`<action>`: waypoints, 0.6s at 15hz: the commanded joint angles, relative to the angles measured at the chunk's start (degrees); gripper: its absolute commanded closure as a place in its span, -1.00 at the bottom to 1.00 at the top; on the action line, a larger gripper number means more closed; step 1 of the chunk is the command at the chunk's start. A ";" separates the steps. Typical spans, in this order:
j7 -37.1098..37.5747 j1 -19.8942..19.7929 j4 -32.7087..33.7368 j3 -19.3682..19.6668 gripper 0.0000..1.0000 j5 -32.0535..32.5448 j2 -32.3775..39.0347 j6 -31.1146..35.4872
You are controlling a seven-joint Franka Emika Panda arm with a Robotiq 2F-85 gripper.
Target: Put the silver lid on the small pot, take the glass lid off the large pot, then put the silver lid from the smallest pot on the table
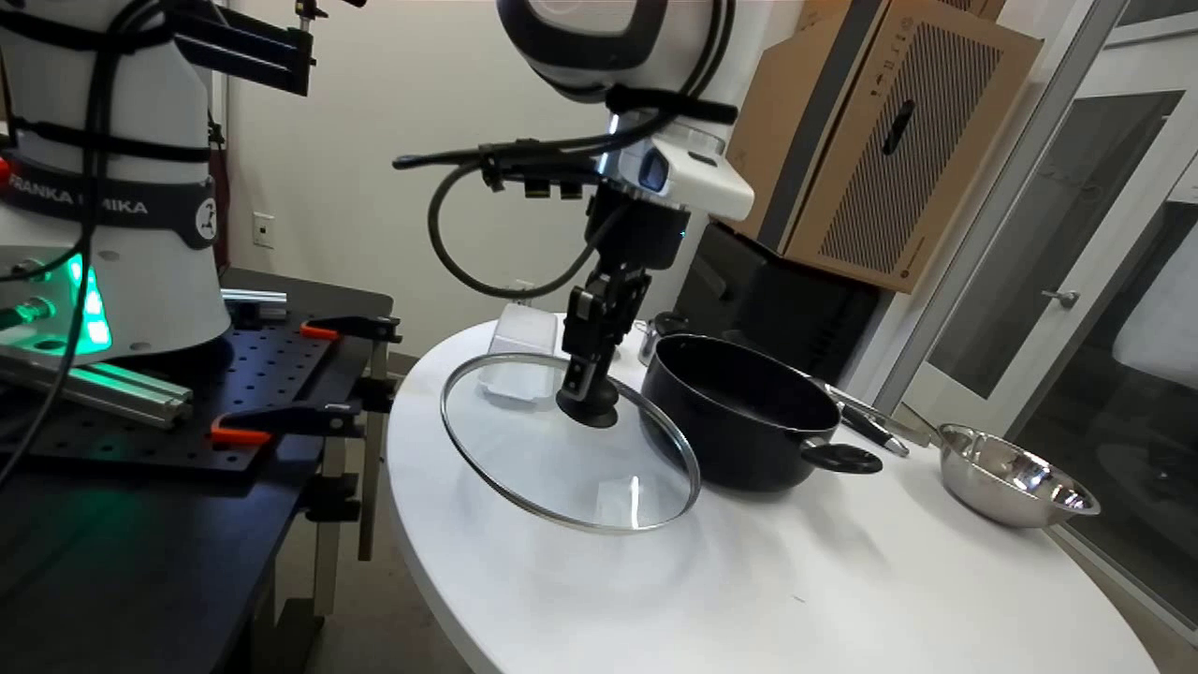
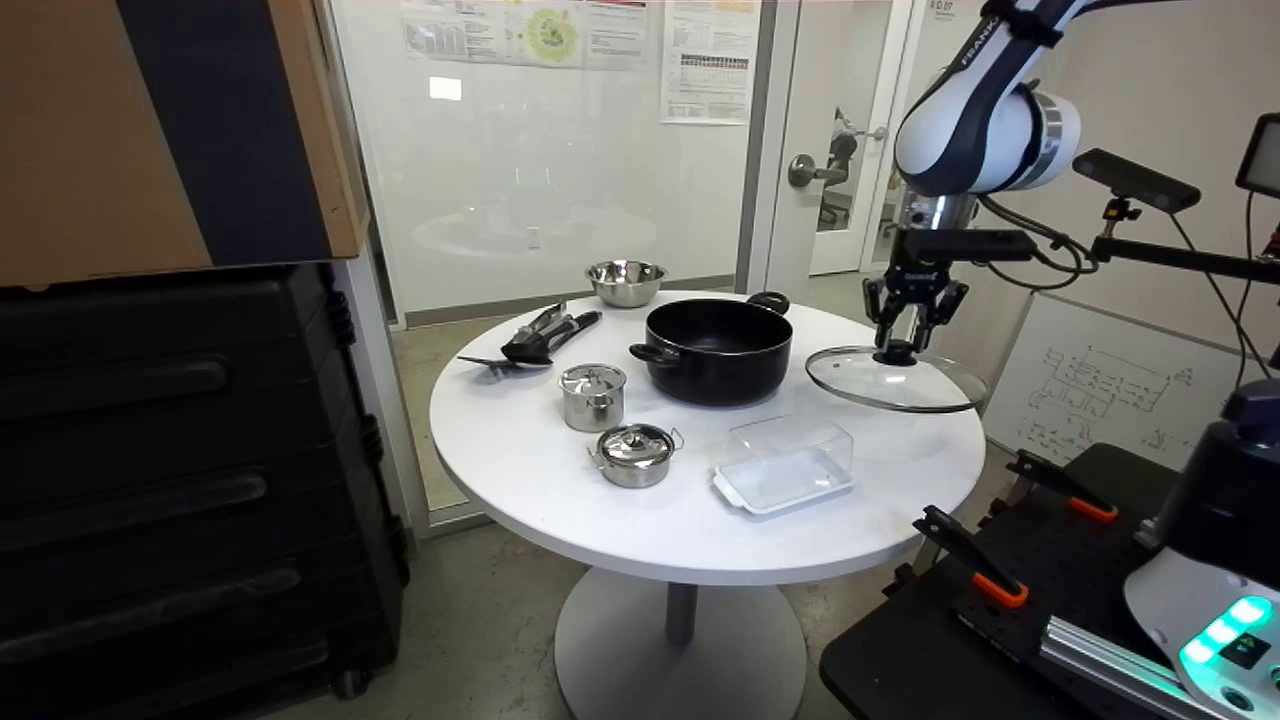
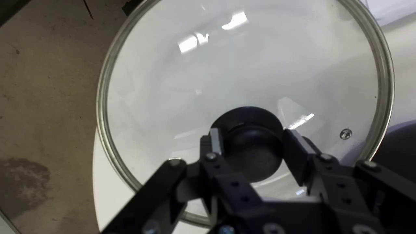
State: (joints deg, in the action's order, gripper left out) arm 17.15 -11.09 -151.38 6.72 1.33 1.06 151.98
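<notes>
Our Robotiq gripper [image 2: 901,342] pinches the black knob [image 3: 253,162] of the glass lid [image 3: 201,84] beside the large black pot [image 2: 718,372], with part of the lid reaching past the edge of the round white table [image 2: 530,470] in the wrist view. Its rim is clear of the table. We look into the black pot in both exterior views. On the table near it, the taller silver pot [image 2: 594,411] wears a silver lid [image 2: 592,377], and the lower silver pot [image 2: 634,475], with side handles, wears a second silver lid [image 2: 637,444]. Close by sits a white dish [image 2: 740,494] under a clear cover [image 2: 790,437]. Farther off are a steel bowl [image 2: 626,293] and some kitchen utensils [image 2: 528,352].
</notes>
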 commanded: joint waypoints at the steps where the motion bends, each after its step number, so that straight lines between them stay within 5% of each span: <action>1: 3.29 2.02 5.65 0.85 0.52 2.43 7.15 0.34; 9: 4.52 6.18 10.84 3.35 0.52 2.53 14.54 -0.25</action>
State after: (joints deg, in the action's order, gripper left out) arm 19.86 -7.04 -142.83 8.42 2.66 13.93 152.03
